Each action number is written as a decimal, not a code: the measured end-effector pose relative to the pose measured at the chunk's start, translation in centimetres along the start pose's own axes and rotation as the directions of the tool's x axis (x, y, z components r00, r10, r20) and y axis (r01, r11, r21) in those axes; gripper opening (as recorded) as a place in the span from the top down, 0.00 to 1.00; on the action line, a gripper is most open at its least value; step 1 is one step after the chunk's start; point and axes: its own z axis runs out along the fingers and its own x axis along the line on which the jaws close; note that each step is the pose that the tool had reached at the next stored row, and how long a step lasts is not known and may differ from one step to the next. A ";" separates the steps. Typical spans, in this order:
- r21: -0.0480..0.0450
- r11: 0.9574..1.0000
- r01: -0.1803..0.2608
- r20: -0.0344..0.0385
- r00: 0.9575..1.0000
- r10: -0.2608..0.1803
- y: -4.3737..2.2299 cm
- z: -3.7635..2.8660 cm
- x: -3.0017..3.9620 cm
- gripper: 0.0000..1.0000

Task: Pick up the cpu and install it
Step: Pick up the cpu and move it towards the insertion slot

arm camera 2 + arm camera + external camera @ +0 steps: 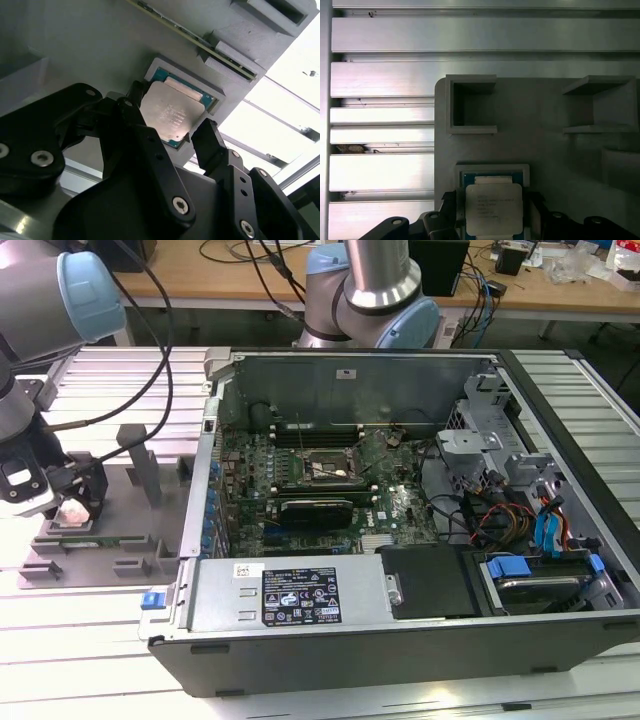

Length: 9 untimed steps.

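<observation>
I'm driving this from a distance, and it looks to me like a robotics lab or test workshop, not an office or a home. The work surface is a slatted aluminium table (110, 375). A desktop computer case (400, 650) lies on it with its side panel off, leaving the motherboard (330, 490) and wiring bare. To the exterior view's left sits a grey fixture plate (130, 500) with moulded pockets. In the first wrist view, one pocket holds the cpu (493, 209), loose. A blue-capped robot arm (60, 290) hangs over that plate, and another arm (370, 300) stands behind the case. Along the back runs a wooden bench (210, 285) strewn with cables (250, 260).
</observation>
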 end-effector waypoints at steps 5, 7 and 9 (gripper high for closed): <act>0.000 1.000 0.000 0.000 1.000 0.000 0.00 -0.05 -0.01 0.34; 0.000 1.000 0.000 0.000 1.000 0.000 0.00 -0.11 -0.02 0.34; -0.001 1.000 0.000 -0.004 1.000 0.000 -0.01 -0.09 -0.04 0.34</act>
